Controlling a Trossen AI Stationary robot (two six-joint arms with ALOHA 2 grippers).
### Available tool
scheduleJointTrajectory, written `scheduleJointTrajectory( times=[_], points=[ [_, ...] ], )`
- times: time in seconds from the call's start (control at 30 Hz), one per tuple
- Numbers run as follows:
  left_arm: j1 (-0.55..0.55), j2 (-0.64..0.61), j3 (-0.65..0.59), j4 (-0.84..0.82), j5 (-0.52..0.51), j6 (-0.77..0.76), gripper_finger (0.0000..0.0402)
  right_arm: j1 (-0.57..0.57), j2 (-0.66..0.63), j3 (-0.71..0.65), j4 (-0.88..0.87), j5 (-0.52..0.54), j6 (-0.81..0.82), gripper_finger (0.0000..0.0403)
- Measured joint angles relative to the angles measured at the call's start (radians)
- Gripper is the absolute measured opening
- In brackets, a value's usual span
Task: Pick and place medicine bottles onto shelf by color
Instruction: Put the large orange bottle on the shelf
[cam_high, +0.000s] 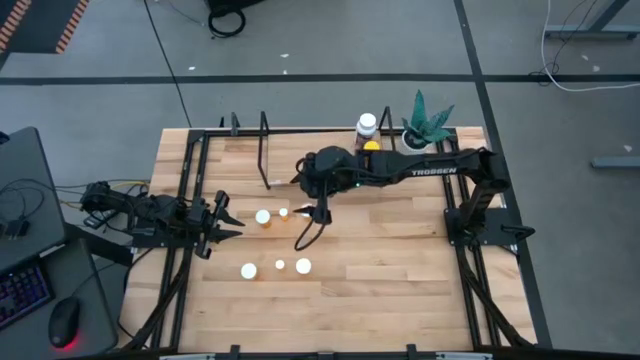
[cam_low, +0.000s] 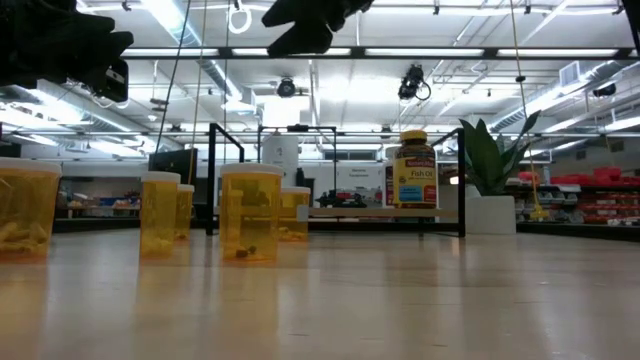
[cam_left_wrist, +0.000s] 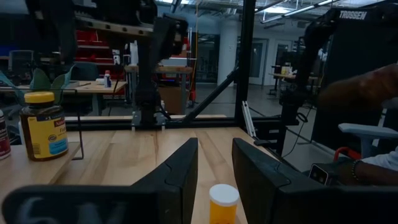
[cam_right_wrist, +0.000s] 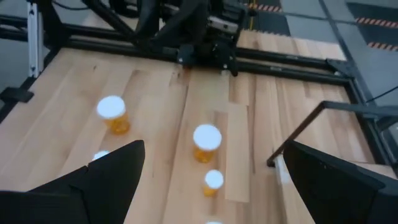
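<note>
R gripper (cam_high: 318, 212) hangs over mid-table w/ fingers spread wide, empty; L gripper (cam_high: 222, 222) raised at table's left, also parted, empty. Six orange bottles (cam_high: 263, 216) stand loose mid-table. Amber bottle (cam_high: 371, 146) & white bottle (cam_high: 367, 125) at far edge by shelf (cam_high: 264, 150), partly hidden by R arm.

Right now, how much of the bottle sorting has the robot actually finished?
Little so far. The amber bottle and the white bottle stand at the shelf's far end, by the plant. Nothing is in hand: the right gripper hangs open above the orange bottles, and the left gripper waits open at the table's left. Six orange bottles are visible on the tabletop.
</note>
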Motion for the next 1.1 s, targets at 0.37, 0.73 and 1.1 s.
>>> scheduleJointTrajectory(
  times=[0.37,0.73,1.1],
  points=[
    [0.000,0.001,0.000,0.001,0.000,0.000,0.0107,0.034,0.105,0.000,0.025,0.003,0.000,0.0393],
    [0.000,0.000,0.000,0.006,0.000,0.000,0.0107,0.039,0.218,0.000,0.024,-0.002,0.002,0.0393],
    [0.000,0.000,0.000,0.006,0.000,0.000,0.0107,0.059,0.230,0.000,0.021,-0.005,0.010,0.0393]
  ],
)
